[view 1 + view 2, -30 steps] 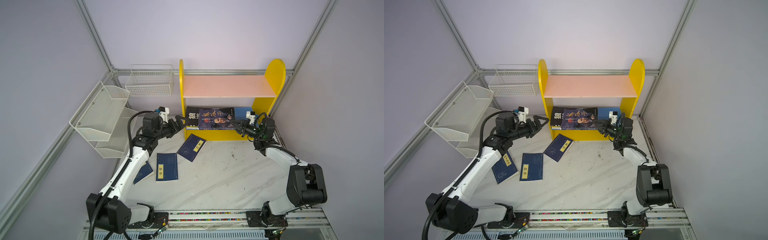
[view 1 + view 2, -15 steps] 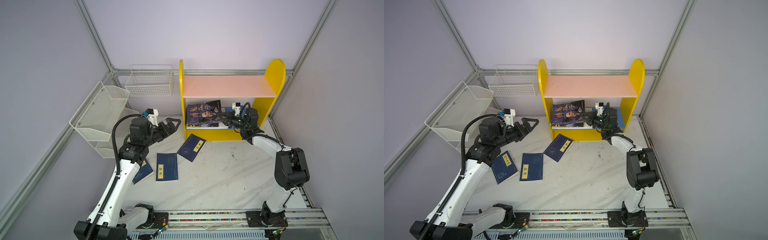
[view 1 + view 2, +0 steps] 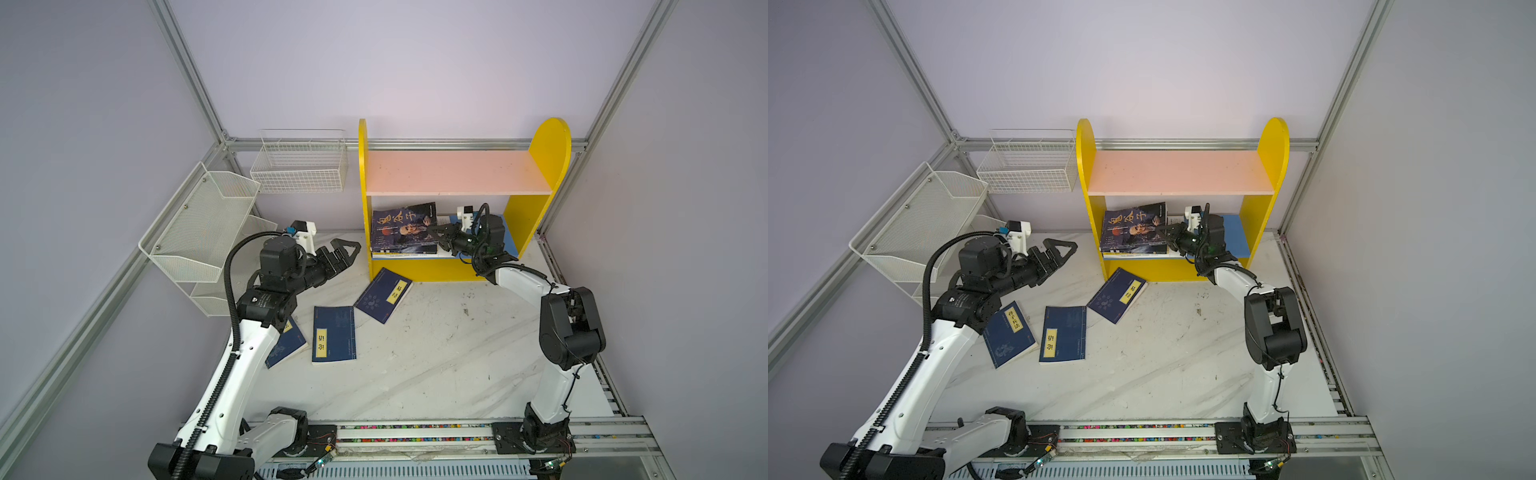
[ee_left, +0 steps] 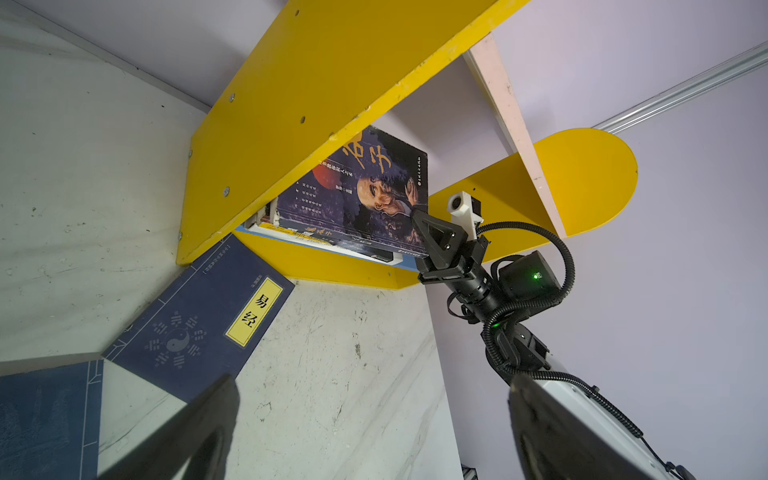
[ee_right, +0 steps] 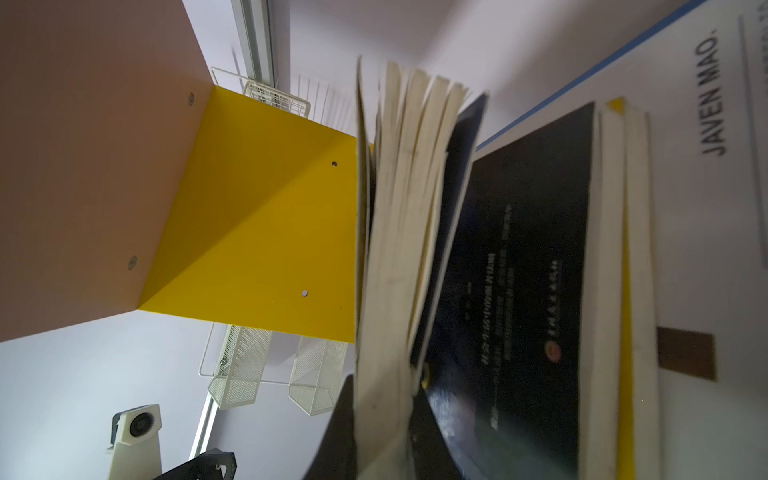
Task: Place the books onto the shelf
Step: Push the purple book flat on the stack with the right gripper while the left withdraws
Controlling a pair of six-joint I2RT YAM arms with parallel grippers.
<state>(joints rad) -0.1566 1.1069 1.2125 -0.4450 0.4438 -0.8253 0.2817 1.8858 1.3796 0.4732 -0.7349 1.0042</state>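
In a top view my right tool [image 3: 435, 236] is clamped on the dark illustrated book [image 3: 401, 226], on the shelf [image 3: 548, 166] at twelve o'clock; left tool [image 3: 347, 245] spread, empty. Left wrist: corner grip. Right wrist: it fans, floppy; I'd hold nearer the spine

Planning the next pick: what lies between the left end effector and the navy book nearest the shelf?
Only bare tabletop separates left end effector and navy book, shown in left wrist view.
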